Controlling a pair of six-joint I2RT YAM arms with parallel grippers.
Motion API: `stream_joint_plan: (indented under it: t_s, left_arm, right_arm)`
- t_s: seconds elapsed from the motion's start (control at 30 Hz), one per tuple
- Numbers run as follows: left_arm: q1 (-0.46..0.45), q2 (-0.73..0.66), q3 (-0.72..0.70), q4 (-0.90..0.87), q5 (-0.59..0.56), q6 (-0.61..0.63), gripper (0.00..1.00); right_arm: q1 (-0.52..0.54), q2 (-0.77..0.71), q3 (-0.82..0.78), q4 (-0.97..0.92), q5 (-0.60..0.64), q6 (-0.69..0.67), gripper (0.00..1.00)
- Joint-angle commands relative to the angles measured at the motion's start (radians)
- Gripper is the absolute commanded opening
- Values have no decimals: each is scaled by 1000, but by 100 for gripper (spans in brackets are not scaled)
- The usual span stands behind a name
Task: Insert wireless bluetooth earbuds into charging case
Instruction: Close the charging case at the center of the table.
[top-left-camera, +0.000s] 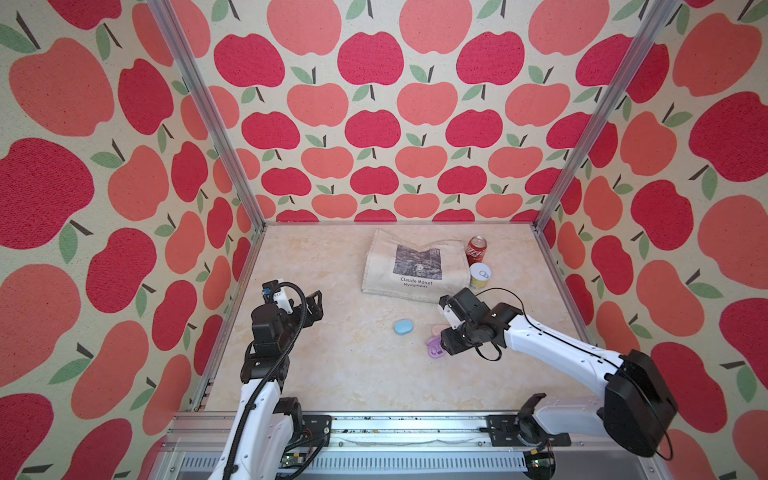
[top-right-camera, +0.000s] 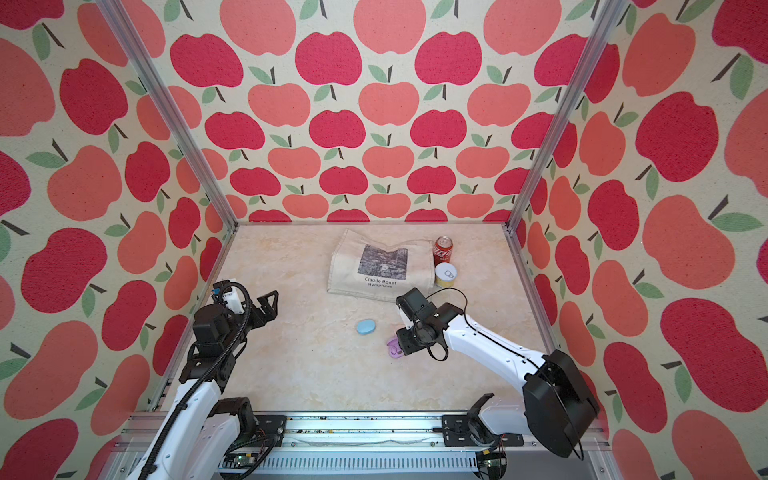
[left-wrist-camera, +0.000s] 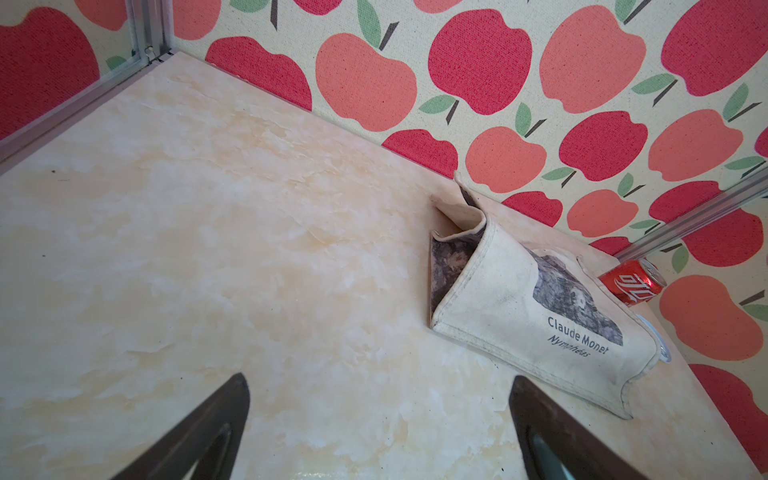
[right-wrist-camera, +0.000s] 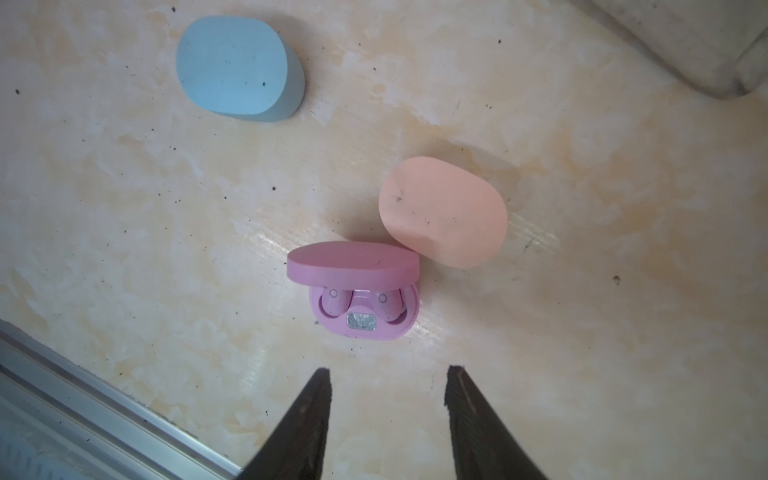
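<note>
Lilac earbuds (right-wrist-camera: 332, 305) sit in both wells of the open lilac case (right-wrist-camera: 374, 334), whose lid (right-wrist-camera: 353, 264) touches the closed peach case (right-wrist-camera: 442, 212); the blue case (right-wrist-camera: 239, 68) lies apart. The right gripper (right-wrist-camera: 386, 374) hovers near the lilac case, fingers apart, holding nothing. The left gripper (left-wrist-camera: 378, 382), fingers wide apart, hangs over the table (left-wrist-camera: 208, 249).
</note>
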Motion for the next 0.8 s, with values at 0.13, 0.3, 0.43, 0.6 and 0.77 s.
stream_joint_plan:
  t_s: [0.13, 0.3, 0.43, 0.6, 0.77]
  left_arm:
    - [6, 3, 4, 6, 25, 30, 99]
    - [6, -9, 8, -6, 29, 36, 99]
    - [6, -9, 11, -6, 31, 35, 99]
    - [6, 7, 9, 6, 26, 31, 99]
    - [6, 27, 13, 20, 1, 30, 99]
  right_arm:
    - [-23, 164, 185, 18, 40, -84, 51]
    - [-27, 245, 179, 23, 69, -128, 51]
    - [-22, 234, 121, 30, 65, -118, 49]
    - [1, 149, 49, 23, 78, -79, 47]
    - [12, 75, -10, 4, 80, -40, 47]
